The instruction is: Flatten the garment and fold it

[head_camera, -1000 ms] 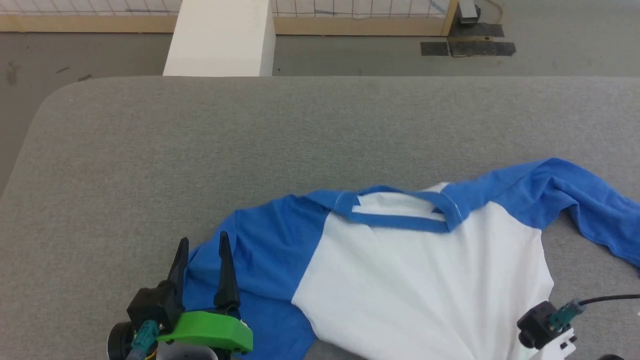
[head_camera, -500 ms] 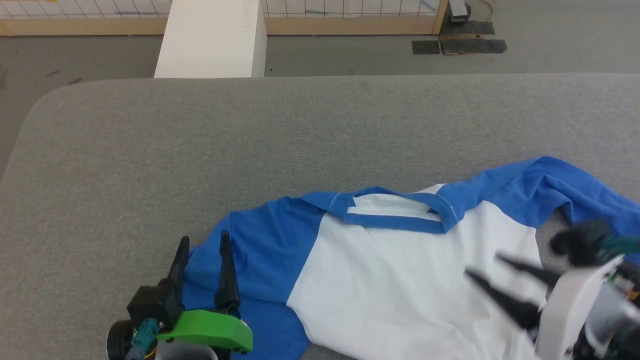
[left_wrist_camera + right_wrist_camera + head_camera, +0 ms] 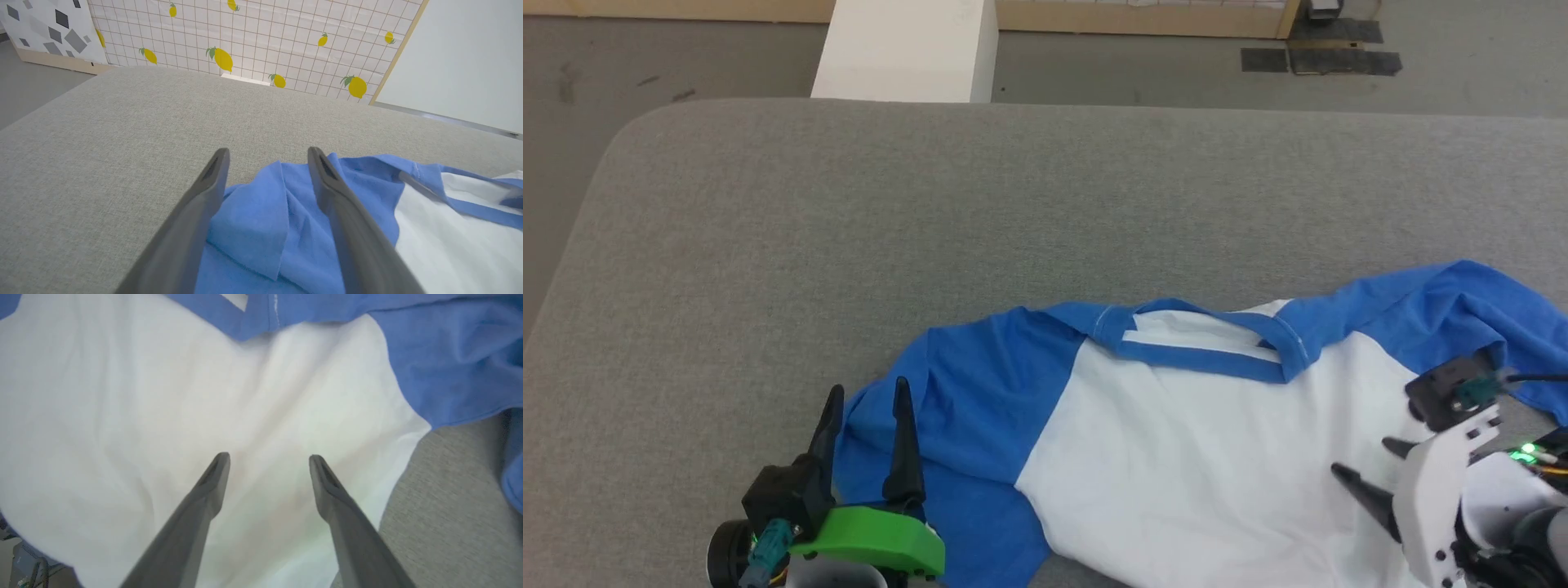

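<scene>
One shirt (image 3: 1201, 457): white body, blue sleeves, rumpled
Left gripper (image 3: 868, 386): fingers spread, empty
Right gripper (image 3: 1362, 456): fingers spread, empty

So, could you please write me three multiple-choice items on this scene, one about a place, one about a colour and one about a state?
1. The right gripper is poised over:
A) the T-shirt's white body
B) bare grey padding
C) the collar

2. The T-shirt's sleeves are:
A) red
B) blue
C) green

3. The left gripper is:
A) shut on a sleeve
B) shut, empty
C) open

Answers:
1 A, since the right wrist view shows white cloth beneath both fingers.
2 B, since both sleeves show blue in the head view.
3 C, since its fingers stand well apart, with blue cloth lying loose between them.
</scene>
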Tool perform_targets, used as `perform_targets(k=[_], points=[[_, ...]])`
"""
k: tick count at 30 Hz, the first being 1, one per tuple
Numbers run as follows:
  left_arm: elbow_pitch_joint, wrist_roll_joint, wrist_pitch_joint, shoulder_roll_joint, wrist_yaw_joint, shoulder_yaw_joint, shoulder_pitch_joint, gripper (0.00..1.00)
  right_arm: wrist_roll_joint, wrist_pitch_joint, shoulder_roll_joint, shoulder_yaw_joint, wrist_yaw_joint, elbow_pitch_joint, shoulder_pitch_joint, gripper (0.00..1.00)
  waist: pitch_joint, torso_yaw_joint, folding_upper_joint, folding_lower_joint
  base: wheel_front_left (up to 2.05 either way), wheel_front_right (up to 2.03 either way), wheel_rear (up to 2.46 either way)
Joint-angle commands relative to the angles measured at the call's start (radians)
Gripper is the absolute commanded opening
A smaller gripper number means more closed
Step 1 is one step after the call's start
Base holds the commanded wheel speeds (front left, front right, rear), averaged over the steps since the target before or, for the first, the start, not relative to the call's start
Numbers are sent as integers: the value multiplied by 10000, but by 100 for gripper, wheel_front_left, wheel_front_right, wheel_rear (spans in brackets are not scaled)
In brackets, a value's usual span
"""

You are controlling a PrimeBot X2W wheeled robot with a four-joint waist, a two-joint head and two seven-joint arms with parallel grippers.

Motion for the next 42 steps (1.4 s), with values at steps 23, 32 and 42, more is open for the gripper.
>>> perform_targets(k=[23, 32, 42], points=[[-26, 64, 222, 281, 69, -235, -245, 100, -608, -2368, 573, -627, -13, 1976, -457, 100, -167, -382, -1, 0, 0, 0, 0], [-469, 633, 985, 990, -293, -633, -1101, 100, -533, -4339, 2202, -1788, -13, 276, 404, 100, -362, -576, -1, 0, 0, 0, 0], [138, 1182, 1764, 1418, -1066, -1470, -2341, 100, -2577, -6684, 4837, -3339, -13, -838, 1796, 100, -112, -1202, -1, 0, 0, 0, 0]])
